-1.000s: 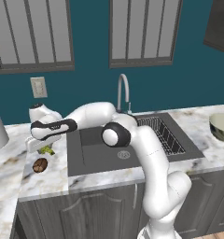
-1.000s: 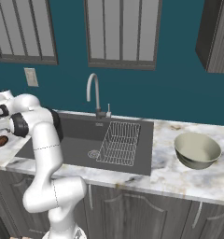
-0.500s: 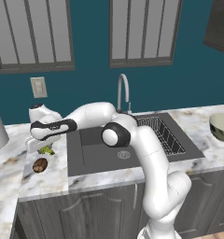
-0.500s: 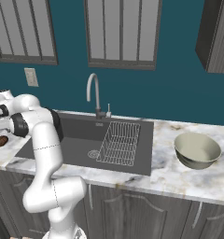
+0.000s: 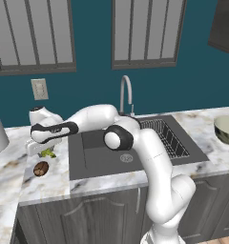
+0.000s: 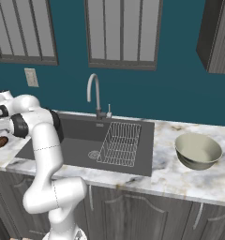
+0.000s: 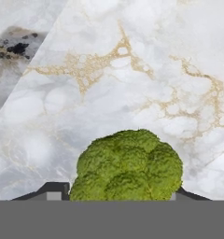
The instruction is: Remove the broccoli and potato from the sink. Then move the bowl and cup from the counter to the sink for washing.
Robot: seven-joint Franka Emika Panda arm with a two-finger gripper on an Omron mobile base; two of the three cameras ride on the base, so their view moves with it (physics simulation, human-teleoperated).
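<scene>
Marble-white counter [image 7: 132, 70] with gold and grey veining, seen close from the hand. On it, upright with its bumpy crown toward the camera, yellow-green broccoli [image 7: 128, 165], right between the two dark finger tips [image 7: 53, 191] of the gripper [image 7: 123, 196]. One tip on each flank of the floret, hard against its outline. Impossible to tell whether pinching it or just clear of it, so no telling if grasped or let go.

From the left base view: white arm stretched far left across the sink [image 5: 95, 157], gripper [image 5: 42, 148] pointing down over the counter [image 5: 45, 183] just left of the basin. Broccoli [image 5: 49, 153] directly under the hand, on the marble, outside the sink. Just in front of it, toward the counter's edge, reddish-brown potato [image 5: 40, 168], also on the marble, near the floret but apart from it.

Dark grey sink basin [image 6: 72, 145] with a round drain, wire rack [image 6: 120, 143] in its right part, curved chrome faucet [image 6: 93, 91] behind. Potato [image 6: 0, 141] at the far left on the worktop. Well to the right of the sink, on the counter [image 6: 180, 180], wide cream-and-beige bowl [image 6: 198, 151], upright; same bowl [image 5: 227, 128] at the right edge of the left base view.
</scene>
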